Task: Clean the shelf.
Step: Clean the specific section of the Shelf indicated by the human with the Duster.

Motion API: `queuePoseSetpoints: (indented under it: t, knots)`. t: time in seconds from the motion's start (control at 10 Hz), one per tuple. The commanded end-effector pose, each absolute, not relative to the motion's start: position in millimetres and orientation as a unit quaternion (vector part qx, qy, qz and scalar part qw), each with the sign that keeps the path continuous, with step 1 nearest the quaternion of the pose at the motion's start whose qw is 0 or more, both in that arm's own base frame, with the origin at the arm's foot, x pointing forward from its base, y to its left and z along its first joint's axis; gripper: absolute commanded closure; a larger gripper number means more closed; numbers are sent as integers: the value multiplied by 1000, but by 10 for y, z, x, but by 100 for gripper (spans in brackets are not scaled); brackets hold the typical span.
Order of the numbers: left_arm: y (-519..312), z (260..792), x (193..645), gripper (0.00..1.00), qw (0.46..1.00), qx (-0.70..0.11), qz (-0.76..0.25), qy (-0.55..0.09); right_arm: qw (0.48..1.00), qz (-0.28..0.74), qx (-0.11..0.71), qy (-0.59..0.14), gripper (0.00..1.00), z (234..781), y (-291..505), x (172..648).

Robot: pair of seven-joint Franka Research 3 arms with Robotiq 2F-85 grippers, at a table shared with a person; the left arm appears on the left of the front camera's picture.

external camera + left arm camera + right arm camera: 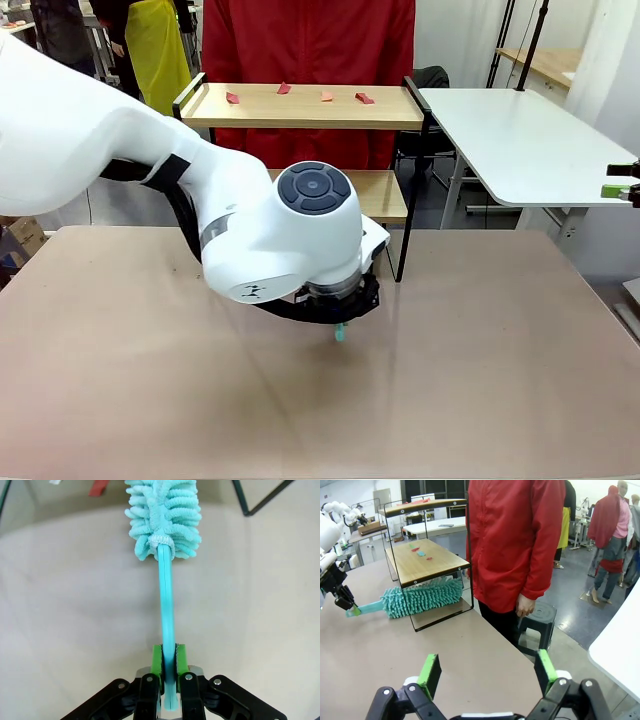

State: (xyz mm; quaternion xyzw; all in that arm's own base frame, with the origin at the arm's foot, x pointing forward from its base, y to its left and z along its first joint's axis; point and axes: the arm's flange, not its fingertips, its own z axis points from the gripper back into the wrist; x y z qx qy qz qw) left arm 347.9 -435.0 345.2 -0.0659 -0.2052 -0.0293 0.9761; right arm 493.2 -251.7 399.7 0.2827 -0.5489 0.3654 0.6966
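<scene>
**Lead:** Your left jaws are clamped on the flat teal handle [167,610] of the duster [165,520]. Your right jaws stand apart, empty.

**Checker:** Hazard: the handle is thin, smooth plastic. Side load during a sweep may twist it between the green pads [157,660].

**Lead:** The fluffy, looped head lies low over the matte surface [480,380], at the foot of the shelf [300,106], apparently below its lower board.

**Checker:** Expect snagging. The frame is thin black metal with raised rails, so you must lift the head clear first.

**Lead:** Small red scraps [283,88] lie on the smooth wooden top board. A person [310,40] stands just behind, and a hard sweep may flick scraps at them.
</scene>
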Motion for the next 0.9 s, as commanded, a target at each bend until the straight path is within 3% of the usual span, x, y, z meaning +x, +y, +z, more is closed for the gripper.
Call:
queuePoseSetpoints:
  t: [0.0, 0.8]
  knots:
    - [-4130, 3482, 3482, 87, 977, -54, -10, -205, 695, 367, 282, -550, 0, 4027, -2503, 4939]
    - [-3247, 3444, 3721, 87, 980, 12, 16, -197, 695, 367, 282, -550, 0, 4027, -2503, 4939]
